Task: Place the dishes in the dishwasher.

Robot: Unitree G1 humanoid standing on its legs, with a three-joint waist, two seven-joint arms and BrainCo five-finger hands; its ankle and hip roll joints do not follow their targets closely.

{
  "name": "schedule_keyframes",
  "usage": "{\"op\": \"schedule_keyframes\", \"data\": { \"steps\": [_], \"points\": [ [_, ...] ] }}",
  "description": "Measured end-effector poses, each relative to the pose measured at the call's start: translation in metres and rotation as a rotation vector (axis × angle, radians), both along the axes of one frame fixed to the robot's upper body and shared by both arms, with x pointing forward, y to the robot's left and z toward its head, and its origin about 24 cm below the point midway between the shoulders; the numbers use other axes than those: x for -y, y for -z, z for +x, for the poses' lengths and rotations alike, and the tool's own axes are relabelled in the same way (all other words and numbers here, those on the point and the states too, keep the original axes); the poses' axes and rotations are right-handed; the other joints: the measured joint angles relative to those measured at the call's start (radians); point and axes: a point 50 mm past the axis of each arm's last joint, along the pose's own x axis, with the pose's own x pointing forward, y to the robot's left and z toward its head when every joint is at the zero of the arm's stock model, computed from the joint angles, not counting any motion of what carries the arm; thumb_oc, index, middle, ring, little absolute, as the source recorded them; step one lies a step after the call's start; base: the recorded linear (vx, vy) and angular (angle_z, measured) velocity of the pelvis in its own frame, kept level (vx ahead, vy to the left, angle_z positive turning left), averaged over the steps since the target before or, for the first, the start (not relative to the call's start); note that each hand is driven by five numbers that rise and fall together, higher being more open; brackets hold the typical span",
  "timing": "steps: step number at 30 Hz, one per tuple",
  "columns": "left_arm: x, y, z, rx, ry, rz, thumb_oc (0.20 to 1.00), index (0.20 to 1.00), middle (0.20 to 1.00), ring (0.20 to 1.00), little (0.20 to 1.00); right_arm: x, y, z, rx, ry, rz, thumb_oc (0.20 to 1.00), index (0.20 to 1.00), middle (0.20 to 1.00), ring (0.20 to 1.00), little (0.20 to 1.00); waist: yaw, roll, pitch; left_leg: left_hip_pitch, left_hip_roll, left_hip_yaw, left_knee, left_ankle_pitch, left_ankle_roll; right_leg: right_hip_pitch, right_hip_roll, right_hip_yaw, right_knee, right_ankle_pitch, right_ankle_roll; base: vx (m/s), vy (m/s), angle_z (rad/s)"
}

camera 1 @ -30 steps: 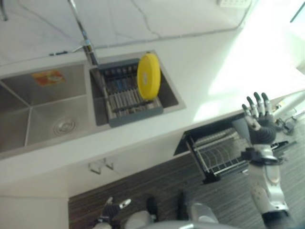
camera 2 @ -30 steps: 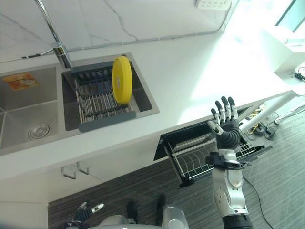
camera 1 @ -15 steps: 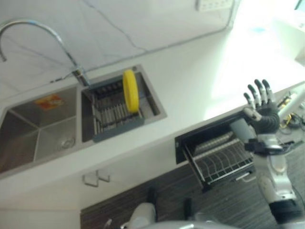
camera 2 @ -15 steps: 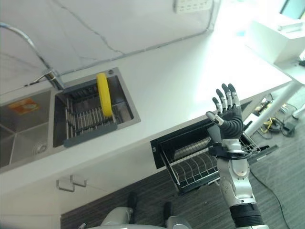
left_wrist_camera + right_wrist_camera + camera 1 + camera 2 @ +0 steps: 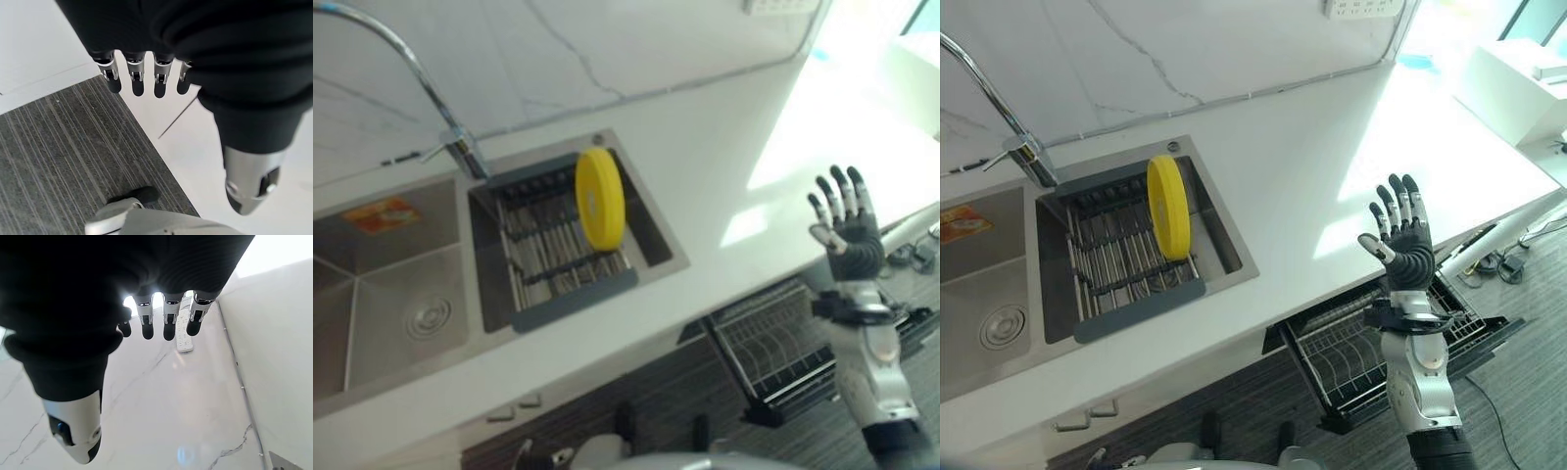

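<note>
Right eye view: yellow plate (image 5: 1168,207) stands on edge in the sink rack (image 5: 1126,264), well apart from the right robot hand (image 5: 1400,240), raised above the tabletop (image 5: 1332,166) edge, fingers straight, empty. Plate likely rigid, smooth, slippery; take it by the upper rim. Dishwasher rack (image 5: 1351,352) pulled out below. Left wrist view: left robot hand (image 5: 146,73) relaxed over floor (image 5: 58,147).

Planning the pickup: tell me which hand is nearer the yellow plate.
Right. The right hand is raised open over the counter edge, well right of the yellow plate; the left hand hangs low over the floor.
</note>
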Motion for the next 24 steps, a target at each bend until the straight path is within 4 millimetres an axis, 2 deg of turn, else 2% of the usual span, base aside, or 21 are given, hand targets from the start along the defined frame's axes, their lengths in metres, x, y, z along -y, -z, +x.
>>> {"op": "schedule_keyframes", "data": {
  "steps": [3,6,8,11,12,13,15,18,19,24],
  "points": [
    [0.001,0.001,-0.003,-0.008,-0.002,-0.003,1.0,1.0,1.0,1.0,1.0,-0.004,0.002,0.002,-0.028,-0.043,-0.024,1.0,1.0,1.0,1.0,1.0,0.009,-0.008,-0.003,0.006,0.004,0.001,-0.005,-0.009,-0.008,0.003,0.003,-0.001,0.0,-0.013,0.006,0.02,-0.02,-0.03],
    [0.001,0.001,-0.009,-0.023,-0.004,-0.003,1.0,1.0,1.0,1.0,1.0,-0.023,0.0,0.005,-0.033,-0.142,-0.046,1.0,1.0,1.0,1.0,1.0,0.018,-0.016,-0.008,0.006,0.005,0.0,-0.005,-0.01,-0.005,0.003,0.003,-0.004,0.004,-0.013,0.005,0.04,-0.016,0.0],
    [-0.001,0.001,-0.007,-0.031,0.024,0.007,1.0,1.0,1.0,1.0,1.0,-0.041,-0.012,0.01,0.002,-0.217,-0.056,1.0,1.0,1.0,1.0,1.0,0.036,-0.025,-0.014,0.005,0.005,-0.001,-0.004,-0.01,-0.005,0.003,0.002,-0.007,0.004,-0.012,0.007,0.05,0.008,0.02],
    [-0.001,0.001,-0.007,-0.042,0.03,0.002,1.0,1.0,1.0,1.0,1.0,-0.054,-0.025,0.021,0.019,-0.25,-0.069,1.0,1.0,1.0,1.0,1.0,0.055,-0.036,-0.023,0.009,0.002,-0.006,0.001,-0.005,-0.008,0.01,-0.001,-0.02,0.005,-0.005,-0.002,0.06,0.002,0.1],
    [-0.002,0.001,-0.009,-0.063,0.035,0.01,1.0,1.0,1.0,1.0,1.0,-0.056,-0.029,0.025,0.02,-0.249,-0.066,1.0,1.0,1.0,1.0,1.0,0.072,-0.038,-0.025,0.011,0.001,-0.01,0.001,-0.003,-0.004,0.016,-0.002,-0.029,0.005,-0.005,-0.002,0.09,0.003,0.1],
    [-0.004,0.002,-0.012,-0.126,0.097,0.046,1.0,1.0,1.0,1.0,1.0,-0.064,-0.042,0.034,0.037,-0.264,-0.061,1.0,1.0,1.0,1.0,1.0,0.077,-0.039,-0.026,0.013,0.0,-0.014,0.001,-0.003,-0.004,0.018,-0.002,-0.032,0.004,-0.005,-0.002,0.08,0.011,0.08],
    [-0.01,0.003,-0.017,-0.188,0.097,0.076,1.0,1.0,1.0,1.0,1.0,-0.08,-0.053,0.045,0.042,-0.298,-0.041,1.0,1.0,1.0,1.0,1.0,0.082,-0.04,-0.026,0.016,0.001,-0.017,0.001,-0.004,-0.004,0.023,0.0,-0.036,0.004,-0.005,-0.002,0.1,0.012,0.06],
    [-0.015,0.002,-0.022,-0.217,0.084,0.103,1.0,1.0,1.0,1.0,1.0,-0.083,-0.042,0.052,-0.028,-0.274,-0.026,1.0,1.0,1.0,1.0,1.0,0.101,-0.041,-0.027,0.026,0.0,-0.032,0.001,-0.005,-0.005,0.04,-0.001,-0.057,0.004,-0.005,-0.002,0.08,0.002,0.14],
    [-0.014,0.002,-0.023,-0.221,0.093,0.106,1.0,1.0,1.0,1.0,1.0,-0.084,-0.039,0.059,-0.056,-0.248,-0.008,1.0,1.0,1.0,1.0,1.0,0.12,-0.043,-0.027,0.025,-0.002,-0.033,0.001,-0.009,-0.009,0.039,-0.002,-0.057,0.002,-0.007,-0.005,0.08,0.011,0.01],
    [-0.016,0.002,-0.022,-0.222,0.103,0.113,1.0,1.0,1.0,1.0,1.0,-0.085,-0.037,0.076,-0.107,-0.205,-0.006,1.0,1.0,1.0,1.0,1.0,0.147,-0.044,-0.027,0.023,-0.005,-0.045,0.001,-0.008,-0.009,0.044,-0.004,-0.069,0.0,-0.009,-0.003,0.07,0.01,0.06]
  ]
}}
